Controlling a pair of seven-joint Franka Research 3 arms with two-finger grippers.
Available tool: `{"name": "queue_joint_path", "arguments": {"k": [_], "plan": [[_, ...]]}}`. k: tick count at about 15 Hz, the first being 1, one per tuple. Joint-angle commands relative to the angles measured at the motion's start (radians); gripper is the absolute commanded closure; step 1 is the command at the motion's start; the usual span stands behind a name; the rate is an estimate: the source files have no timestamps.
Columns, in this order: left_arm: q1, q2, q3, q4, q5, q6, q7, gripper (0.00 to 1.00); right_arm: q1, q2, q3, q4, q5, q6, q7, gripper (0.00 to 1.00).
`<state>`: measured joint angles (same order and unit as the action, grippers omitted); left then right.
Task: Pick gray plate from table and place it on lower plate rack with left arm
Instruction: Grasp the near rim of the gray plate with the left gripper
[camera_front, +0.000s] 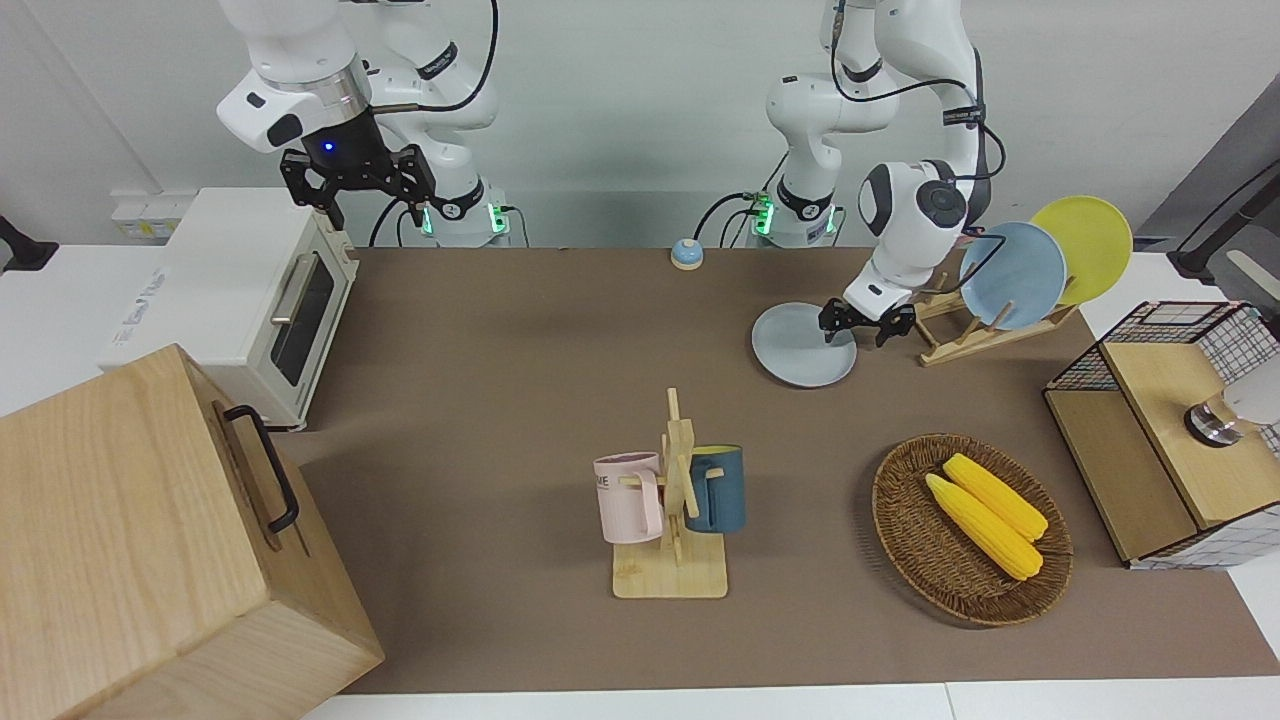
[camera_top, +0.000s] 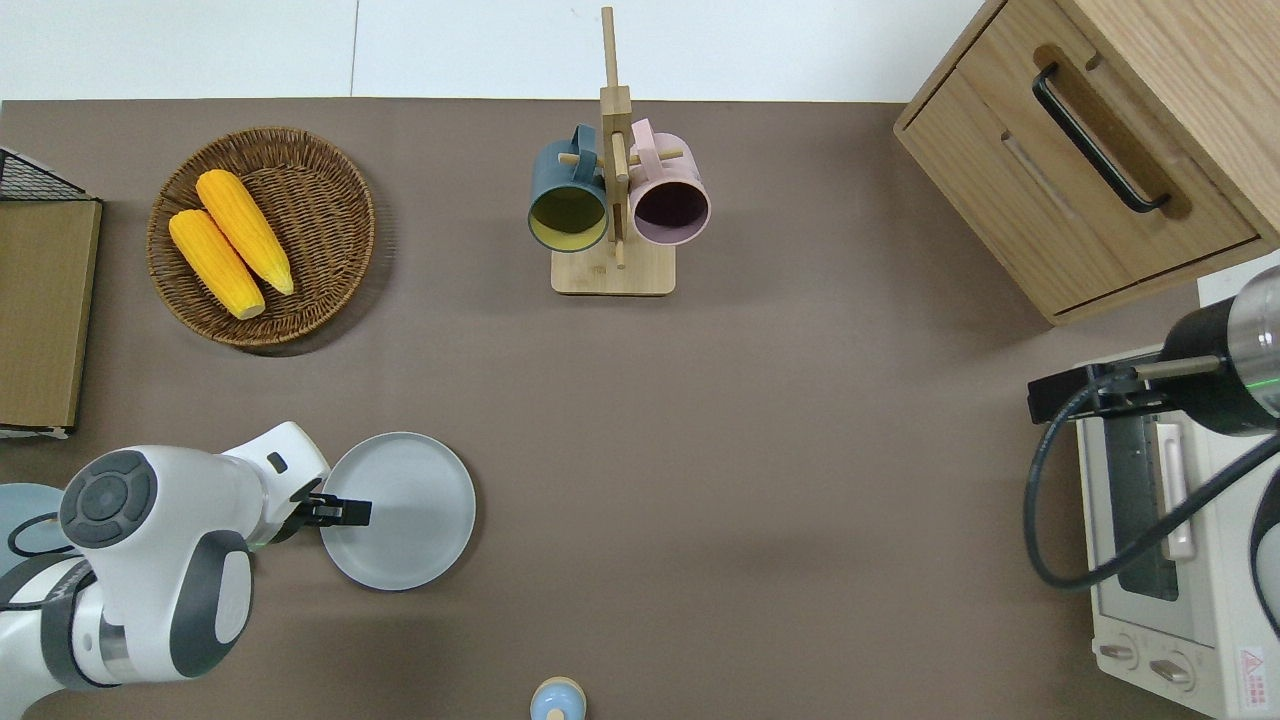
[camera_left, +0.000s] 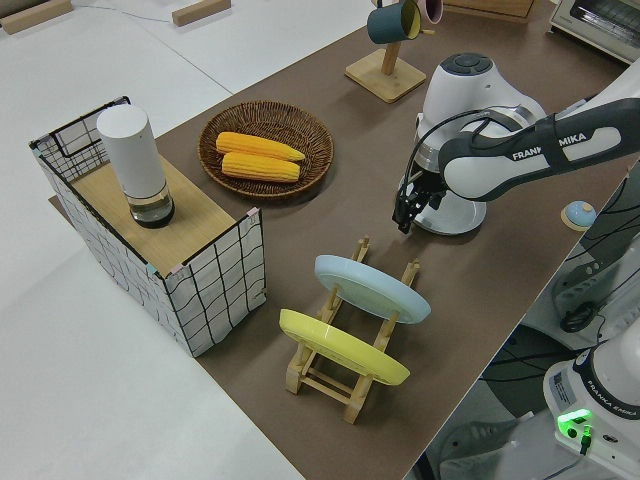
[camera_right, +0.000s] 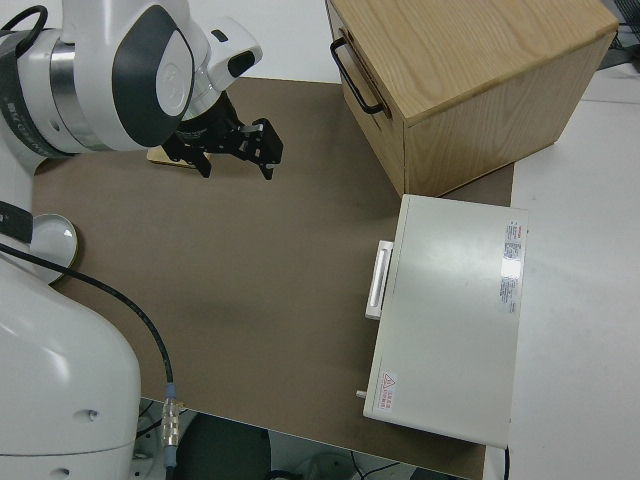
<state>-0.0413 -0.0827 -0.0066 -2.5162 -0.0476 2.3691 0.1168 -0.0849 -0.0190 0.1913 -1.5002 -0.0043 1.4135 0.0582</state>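
The gray plate (camera_front: 800, 350) (camera_top: 410, 510) lies flat on the brown mat, close to the left arm's base. My left gripper (camera_front: 865, 322) (camera_top: 340, 512) (camera_left: 408, 212) is low at the plate's rim on the rack's side, open, with one finger over the plate and one outside it. The lower plate rack (camera_front: 965, 335) (camera_left: 345, 375) stands beside the plate toward the left arm's end of the table, with a sky-blue plate (camera_front: 1012, 275) and a yellow plate (camera_front: 1085, 245) standing in its slots. My right gripper (camera_front: 372, 205) (camera_right: 235, 160) is parked and open.
A mug tree (camera_front: 672, 500) with a pink and a dark blue mug stands mid-table. A wicker basket (camera_front: 900, 500) holds two corn cobs. A wire crate (camera_front: 1170, 430) is at the left arm's end. A toaster oven (camera_front: 250, 300) and wooden cabinet (camera_front: 150, 540) are at the right arm's end.
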Motion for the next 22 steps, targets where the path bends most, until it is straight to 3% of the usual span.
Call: {"name": "queue_joint_path", "arguments": {"k": [1,4,8,13,22], "plan": [[-0.011,0.014,-0.004,-0.010,-0.012,0.042,-0.020,0.03,-0.007,-0.002,0.007,0.006,0.007,-0.014,-0.001,0.011],[-0.011,0.015,-0.004,-0.012,-0.012,0.042,-0.026,0.20,-0.007,-0.002,0.005,0.006,0.007,-0.013,-0.001,0.011],[-0.012,0.018,-0.013,-0.010,-0.012,0.050,-0.028,0.31,-0.007,-0.002,0.007,0.006,0.007,-0.014,-0.001,0.013],[-0.011,0.018,-0.018,-0.010,-0.012,0.045,-0.022,1.00,-0.007,-0.002,0.005,0.006,0.007,-0.013,0.000,0.013],[-0.002,0.024,-0.018,-0.001,-0.011,0.036,-0.022,1.00,-0.007,-0.002,0.007,0.006,0.007,-0.014,0.000,0.011]]}}
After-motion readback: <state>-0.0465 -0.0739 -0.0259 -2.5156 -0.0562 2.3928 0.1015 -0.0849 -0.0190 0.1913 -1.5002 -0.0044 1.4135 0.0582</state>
